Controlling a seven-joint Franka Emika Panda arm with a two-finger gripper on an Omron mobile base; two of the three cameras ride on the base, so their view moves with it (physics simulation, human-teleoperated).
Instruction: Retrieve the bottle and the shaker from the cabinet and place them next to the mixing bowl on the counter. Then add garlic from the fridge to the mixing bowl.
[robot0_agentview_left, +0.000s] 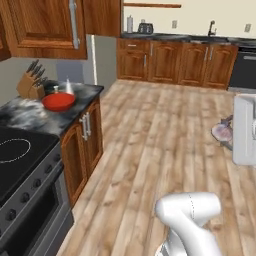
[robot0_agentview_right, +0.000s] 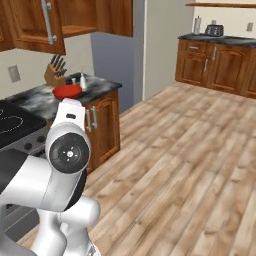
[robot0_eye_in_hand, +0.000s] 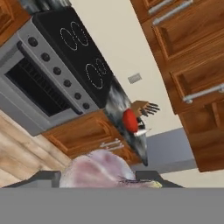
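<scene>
A: Big picture: the stove (robot0_agentview_left: 20, 160) sits left, the dark marble counter (robot0_agentview_left: 30, 117) beyond it.
B: Red mixing bowl (robot0_agentview_left: 58, 101) on that counter, a shaker (robot0_agentview_left: 68, 87) just behind, knife block (robot0_agentview_left: 31, 85) nearby.
A: And the gripper (robot0_eye_in_hand: 98, 179)?
B: Fingers pinching a pale, purplish garlic bulb (robot0_eye_in_hand: 103, 170) out over the floor.

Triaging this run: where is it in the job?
Looks partly done: a shaker and what may be the bottle stand by the red bowl on the counter; I can't tell them apart clearly. In hand: the gripper is closed on the garlic, away from the counter over the floor. Left: carry it over and drop it in the bowl, which looks empty.
</scene>
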